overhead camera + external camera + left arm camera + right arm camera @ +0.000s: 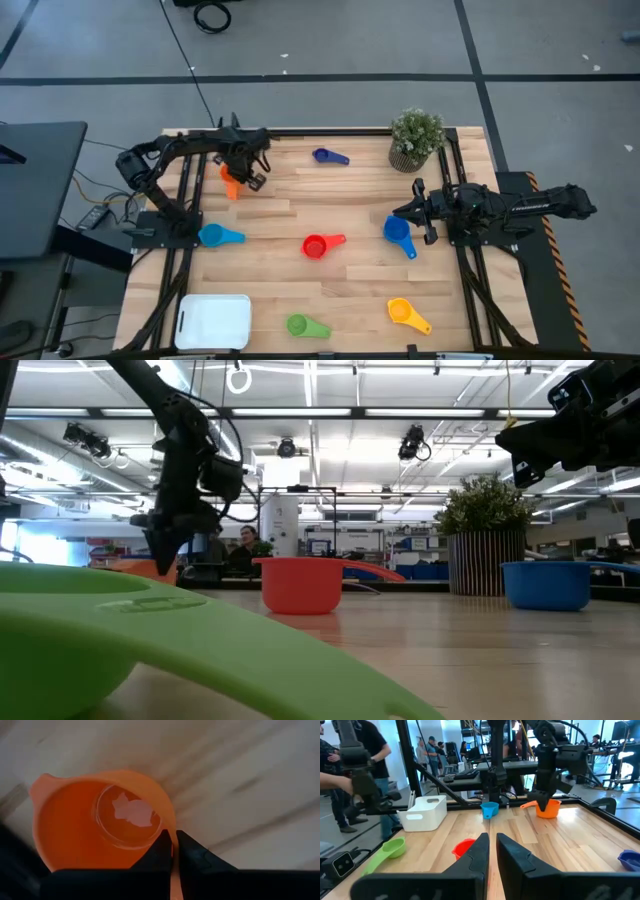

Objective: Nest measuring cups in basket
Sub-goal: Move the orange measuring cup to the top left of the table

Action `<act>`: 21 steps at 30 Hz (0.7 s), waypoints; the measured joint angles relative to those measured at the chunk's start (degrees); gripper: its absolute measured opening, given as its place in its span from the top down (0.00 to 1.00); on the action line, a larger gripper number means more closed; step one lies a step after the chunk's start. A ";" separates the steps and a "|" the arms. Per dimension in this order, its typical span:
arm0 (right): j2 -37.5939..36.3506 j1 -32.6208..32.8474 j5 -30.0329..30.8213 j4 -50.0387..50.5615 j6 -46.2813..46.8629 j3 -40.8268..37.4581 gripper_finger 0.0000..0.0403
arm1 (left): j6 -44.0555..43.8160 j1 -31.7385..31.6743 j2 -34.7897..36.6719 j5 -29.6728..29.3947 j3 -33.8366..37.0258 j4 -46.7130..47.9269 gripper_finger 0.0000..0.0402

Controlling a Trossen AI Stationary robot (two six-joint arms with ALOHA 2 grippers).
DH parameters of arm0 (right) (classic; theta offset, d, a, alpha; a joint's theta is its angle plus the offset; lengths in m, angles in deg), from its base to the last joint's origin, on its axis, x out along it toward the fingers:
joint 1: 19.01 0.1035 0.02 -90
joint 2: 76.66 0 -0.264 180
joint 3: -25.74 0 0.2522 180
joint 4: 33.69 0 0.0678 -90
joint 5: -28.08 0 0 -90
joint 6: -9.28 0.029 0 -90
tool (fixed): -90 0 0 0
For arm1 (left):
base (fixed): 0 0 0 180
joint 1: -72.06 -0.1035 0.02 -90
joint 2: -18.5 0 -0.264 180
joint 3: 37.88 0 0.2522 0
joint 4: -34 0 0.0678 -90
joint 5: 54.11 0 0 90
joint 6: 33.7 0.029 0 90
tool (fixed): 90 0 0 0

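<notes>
My left gripper (241, 176) points down at the table's far left, shut on the orange cup (231, 184). The navy cup (328, 156) lies at the far middle, the red cup (317, 246) at the centre, and a light blue cup (215, 236) at the left. A darker blue cup (398, 232) lies by my right gripper (403, 212). That gripper is level at the right, its fingers close together on nothing. The yellow cup (405, 313) and the green cup (300, 326) lie near the front edge. The white basket (213, 320) stands at the front left. My left gripper holds the orange cup by its rim and wall (172, 836), one finger (159, 851) inside the bowl and one outside. The fingers come from above, pointing down. The cup is upright, its mouth up. Whether its bottom is on the table I cannot tell.
A potted plant (415, 138) stands at the far right corner. People and equipment show in the room beyond the table's left edge (350, 765). Bare wood lies between the orange cup and the basket, apart from the light blue cup.
</notes>
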 joint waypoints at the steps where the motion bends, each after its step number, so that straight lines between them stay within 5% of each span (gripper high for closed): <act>1: -0.01 0.00 0.00 0.00 0.01 -0.01 0.90 | 0.11 1.55 0.00 -0.01 0.00 -0.48 0.97; 12: -0.02 0.02 0.01 -0.02 0.01 0.01 0.90 | -0.10 16.31 0.02 -0.07 0.00 -1.87 0.97; 21: -0.01 0.00 0.01 -0.01 0.01 0.00 0.90 | -0.14 18.68 0.02 1.46 -0.04 -3.17 0.93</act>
